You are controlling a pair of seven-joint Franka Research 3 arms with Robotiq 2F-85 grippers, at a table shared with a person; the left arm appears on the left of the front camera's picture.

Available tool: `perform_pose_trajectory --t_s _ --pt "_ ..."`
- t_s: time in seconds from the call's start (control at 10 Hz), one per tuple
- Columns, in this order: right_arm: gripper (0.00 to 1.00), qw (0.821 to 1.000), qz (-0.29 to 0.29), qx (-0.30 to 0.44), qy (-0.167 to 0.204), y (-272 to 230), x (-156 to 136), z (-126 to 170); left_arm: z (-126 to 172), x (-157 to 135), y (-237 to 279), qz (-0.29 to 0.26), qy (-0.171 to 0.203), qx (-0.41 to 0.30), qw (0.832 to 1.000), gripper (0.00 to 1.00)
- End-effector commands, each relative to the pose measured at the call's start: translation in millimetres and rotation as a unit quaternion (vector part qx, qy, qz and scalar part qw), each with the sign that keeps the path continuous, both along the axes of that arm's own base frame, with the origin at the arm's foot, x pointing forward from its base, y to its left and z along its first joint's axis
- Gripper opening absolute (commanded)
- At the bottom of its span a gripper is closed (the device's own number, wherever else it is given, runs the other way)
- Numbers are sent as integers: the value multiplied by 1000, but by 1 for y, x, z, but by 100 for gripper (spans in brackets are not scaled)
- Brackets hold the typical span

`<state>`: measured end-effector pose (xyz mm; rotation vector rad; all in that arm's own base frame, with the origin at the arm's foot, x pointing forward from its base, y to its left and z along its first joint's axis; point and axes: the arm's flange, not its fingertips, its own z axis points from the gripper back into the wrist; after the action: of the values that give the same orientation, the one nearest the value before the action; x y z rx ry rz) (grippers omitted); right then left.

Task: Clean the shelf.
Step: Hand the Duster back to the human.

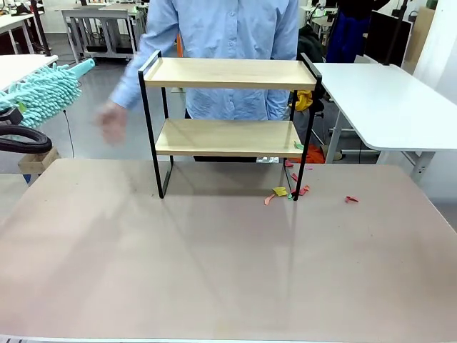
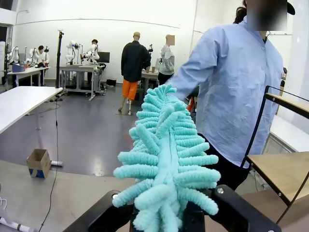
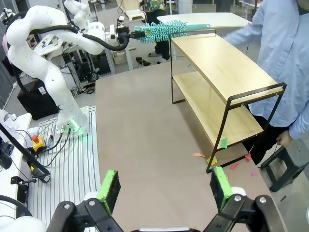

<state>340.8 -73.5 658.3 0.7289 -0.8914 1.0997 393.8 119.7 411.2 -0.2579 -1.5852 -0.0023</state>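
Teal duster [image 1: 39,91], clamped in the left gripper [image 2: 166,217] left of the shelf [image 1: 230,107], should sweep each board flat toward the scraps [image 1: 284,193], while the right gripper [image 3: 164,186] hangs wide open.

The robot's left arm [image 3: 46,58] is white, round and smooth, with a black part at the wrist. The right gripper [image 3: 164,186] is black with silver screws, and its fingers [image 3: 110,189] have green pads. The person [image 1: 228,50] wears a light blue shirt with buttons.
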Motion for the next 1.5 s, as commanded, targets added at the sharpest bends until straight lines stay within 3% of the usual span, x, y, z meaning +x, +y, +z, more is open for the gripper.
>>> perform_pose_trajectory --t_s 0.0,0.7,0.8,0.9,1.0,1.1,1.2,1.4 --pt "100 1000 3 11 -10 0 1 3 5 -1 1 1 -5 3 1000 18" --pt "100 1000 3 11 -10 0 1 3 0 0 -2 -2 1 0 1000 18" --pt "100 1000 3 11 -10 0 1 3 7 -15 -6 -26 22 -34 999 75" --pt "100 1000 3 11 -10 0 1 3 21 -29 -12 -42 32 -51 997 75" --pt "100 1000 3 11 -10 0 1 3 36 -39 -16 -55 45 -67 995 100" --pt "100 1000 3 11 -10 0 1 3 55 -49 -18 -62 58 -83 993 79" --pt "100 1000 3 11 -10 0 1 3 77 -57 -16 -64 68 -99 991 100" --pt "100 1000 3 11 -10 0 1 3 150 -81 2 -78 78 -176 978 100"
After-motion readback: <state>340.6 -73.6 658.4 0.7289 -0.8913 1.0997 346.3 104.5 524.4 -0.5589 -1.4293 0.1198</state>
